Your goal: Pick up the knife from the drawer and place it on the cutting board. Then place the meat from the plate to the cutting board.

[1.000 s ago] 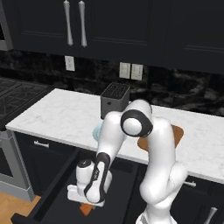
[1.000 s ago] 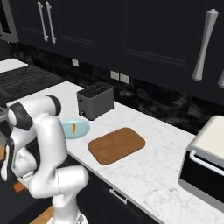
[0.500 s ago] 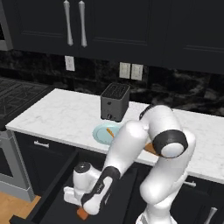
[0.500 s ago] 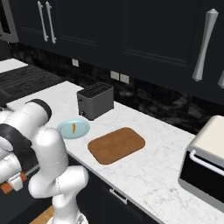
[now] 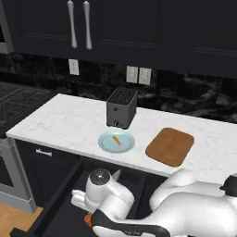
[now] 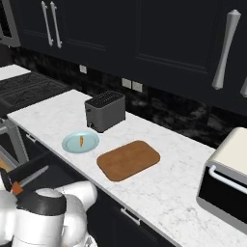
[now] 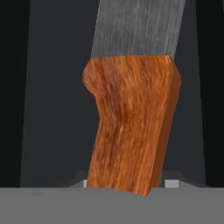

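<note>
Left base view: the arm is above the drawer (image 5: pixel 60 203); a careless lift could knock the knife against its wall. Right base view: cutting board (image 6: pixel 129 159) lies bare, meat (image 6: pixel 81 140) on the plate (image 6: pixel 72 145). Hand view: knife (image 7: pixel 131 127), orange wood-grain handle, grey blade, sits close ahead; I cannot tell whether the pincer grips it.

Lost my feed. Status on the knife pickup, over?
Claw above drawer, open or shut unclear. Knife handle right at it. Cutting board bare, meat on plate.
</note>
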Motion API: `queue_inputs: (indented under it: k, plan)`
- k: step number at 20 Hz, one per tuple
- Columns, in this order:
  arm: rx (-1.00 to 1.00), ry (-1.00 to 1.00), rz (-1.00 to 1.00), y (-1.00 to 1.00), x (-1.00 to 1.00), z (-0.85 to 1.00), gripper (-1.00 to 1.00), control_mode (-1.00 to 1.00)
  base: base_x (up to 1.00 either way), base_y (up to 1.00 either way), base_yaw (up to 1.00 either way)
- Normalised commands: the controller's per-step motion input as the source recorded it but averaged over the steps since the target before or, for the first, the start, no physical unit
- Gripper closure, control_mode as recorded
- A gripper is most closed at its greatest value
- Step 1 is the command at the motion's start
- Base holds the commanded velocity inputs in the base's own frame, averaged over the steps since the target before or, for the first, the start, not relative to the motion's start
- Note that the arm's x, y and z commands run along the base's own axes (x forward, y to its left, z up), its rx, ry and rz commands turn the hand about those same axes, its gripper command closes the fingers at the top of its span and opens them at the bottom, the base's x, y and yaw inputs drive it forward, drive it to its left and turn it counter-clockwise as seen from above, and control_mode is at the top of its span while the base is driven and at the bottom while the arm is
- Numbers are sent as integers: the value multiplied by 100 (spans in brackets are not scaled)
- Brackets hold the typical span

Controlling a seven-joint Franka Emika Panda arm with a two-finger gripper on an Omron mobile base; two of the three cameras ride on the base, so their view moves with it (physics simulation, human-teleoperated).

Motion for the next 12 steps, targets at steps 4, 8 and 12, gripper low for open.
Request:
queue_inputs:
  k: [4, 8, 12]
  plan:
    - [0, -14, -17, -4, 0, 100, 100, -100, 0, 0, 0]
    - [0, -4, -25, -23, 37, 100, 100, -100, 0, 0, 0]
    - [0, 5, -31, -60, 83, 81, 100, -100, 0, 0, 0]
